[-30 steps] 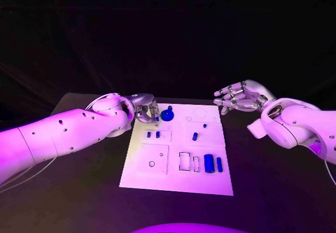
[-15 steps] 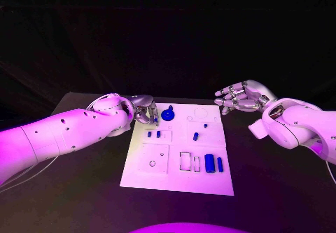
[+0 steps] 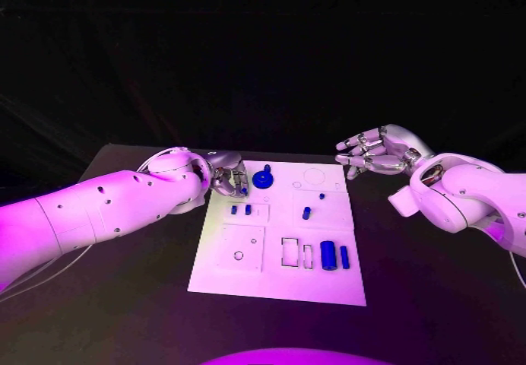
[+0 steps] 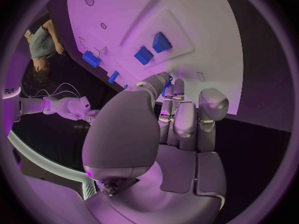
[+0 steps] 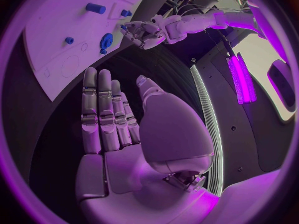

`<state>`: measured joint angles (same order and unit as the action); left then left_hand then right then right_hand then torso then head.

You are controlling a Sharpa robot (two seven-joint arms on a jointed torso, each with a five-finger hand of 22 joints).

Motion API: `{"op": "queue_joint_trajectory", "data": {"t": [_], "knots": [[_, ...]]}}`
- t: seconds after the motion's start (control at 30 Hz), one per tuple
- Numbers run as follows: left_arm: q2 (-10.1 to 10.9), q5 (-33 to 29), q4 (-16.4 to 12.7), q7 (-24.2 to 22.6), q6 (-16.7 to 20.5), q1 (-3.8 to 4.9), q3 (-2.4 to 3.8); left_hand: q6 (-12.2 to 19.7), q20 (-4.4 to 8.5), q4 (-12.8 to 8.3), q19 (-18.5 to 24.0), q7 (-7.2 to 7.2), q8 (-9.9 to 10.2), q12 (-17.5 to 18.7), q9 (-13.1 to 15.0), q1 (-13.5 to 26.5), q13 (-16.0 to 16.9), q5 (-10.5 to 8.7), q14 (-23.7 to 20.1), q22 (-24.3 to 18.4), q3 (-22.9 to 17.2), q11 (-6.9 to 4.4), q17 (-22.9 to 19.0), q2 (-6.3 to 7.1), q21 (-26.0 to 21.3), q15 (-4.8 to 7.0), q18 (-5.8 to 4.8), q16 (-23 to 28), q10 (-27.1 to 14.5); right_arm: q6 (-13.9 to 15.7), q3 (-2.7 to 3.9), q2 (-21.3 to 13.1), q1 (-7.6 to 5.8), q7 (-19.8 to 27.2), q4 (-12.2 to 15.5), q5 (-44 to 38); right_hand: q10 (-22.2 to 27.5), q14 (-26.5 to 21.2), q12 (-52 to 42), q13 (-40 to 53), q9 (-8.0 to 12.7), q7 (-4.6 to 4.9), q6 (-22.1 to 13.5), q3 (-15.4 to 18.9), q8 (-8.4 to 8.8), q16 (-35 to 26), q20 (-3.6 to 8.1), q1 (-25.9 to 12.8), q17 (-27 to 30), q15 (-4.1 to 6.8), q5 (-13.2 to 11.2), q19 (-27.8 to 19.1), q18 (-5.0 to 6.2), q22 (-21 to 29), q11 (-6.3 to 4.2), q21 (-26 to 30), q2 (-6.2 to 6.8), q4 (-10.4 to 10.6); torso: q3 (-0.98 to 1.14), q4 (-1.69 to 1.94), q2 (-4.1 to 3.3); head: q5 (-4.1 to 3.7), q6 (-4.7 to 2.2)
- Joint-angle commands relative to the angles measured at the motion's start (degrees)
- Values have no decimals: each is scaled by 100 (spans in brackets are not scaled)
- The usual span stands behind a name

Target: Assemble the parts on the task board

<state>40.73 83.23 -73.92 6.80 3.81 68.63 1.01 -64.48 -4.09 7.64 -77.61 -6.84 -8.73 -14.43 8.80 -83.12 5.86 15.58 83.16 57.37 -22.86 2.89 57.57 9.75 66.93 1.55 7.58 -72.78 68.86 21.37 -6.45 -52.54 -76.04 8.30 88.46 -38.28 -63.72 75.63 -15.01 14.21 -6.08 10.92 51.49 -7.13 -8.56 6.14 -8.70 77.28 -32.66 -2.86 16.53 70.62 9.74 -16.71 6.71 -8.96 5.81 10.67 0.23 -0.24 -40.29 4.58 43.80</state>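
Left hand [image 3: 228, 178] at white board [image 3: 278, 285] far-left corner, beside round blue part [image 3: 263, 180]. Right hand [image 3: 372, 154] raised past far-right corner, fingers apart, empty. Blue cylinder [image 3: 327, 255] near right edge.

Blue parts [image 3: 327, 251] lie scattered on the white task board [image 3: 274, 285].

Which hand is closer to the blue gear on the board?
Left. The left hand is right beside the blue gear at the task board's far left corner; the right hand hovers off the board's far right corner, fingers apart.
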Motion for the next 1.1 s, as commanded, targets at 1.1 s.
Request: {"op": "queue_joint_trajectory", "data": {"t": [1.1], "knots": [[-90,-57,51,99,-345,-3,-17,-14,13,-5,-30,1,55,82,-11,63,7,-32,17,8,32,3,-58,-23,38,-1,-101,3,38,-56,2,0,3,47,4,-25,46,14,-20,-5,7,15,21,22,-19,-29,-16,-6,-8,-8,37,26,79,5,6,29,-73,-5,2,-4,-4,11,7]]}}
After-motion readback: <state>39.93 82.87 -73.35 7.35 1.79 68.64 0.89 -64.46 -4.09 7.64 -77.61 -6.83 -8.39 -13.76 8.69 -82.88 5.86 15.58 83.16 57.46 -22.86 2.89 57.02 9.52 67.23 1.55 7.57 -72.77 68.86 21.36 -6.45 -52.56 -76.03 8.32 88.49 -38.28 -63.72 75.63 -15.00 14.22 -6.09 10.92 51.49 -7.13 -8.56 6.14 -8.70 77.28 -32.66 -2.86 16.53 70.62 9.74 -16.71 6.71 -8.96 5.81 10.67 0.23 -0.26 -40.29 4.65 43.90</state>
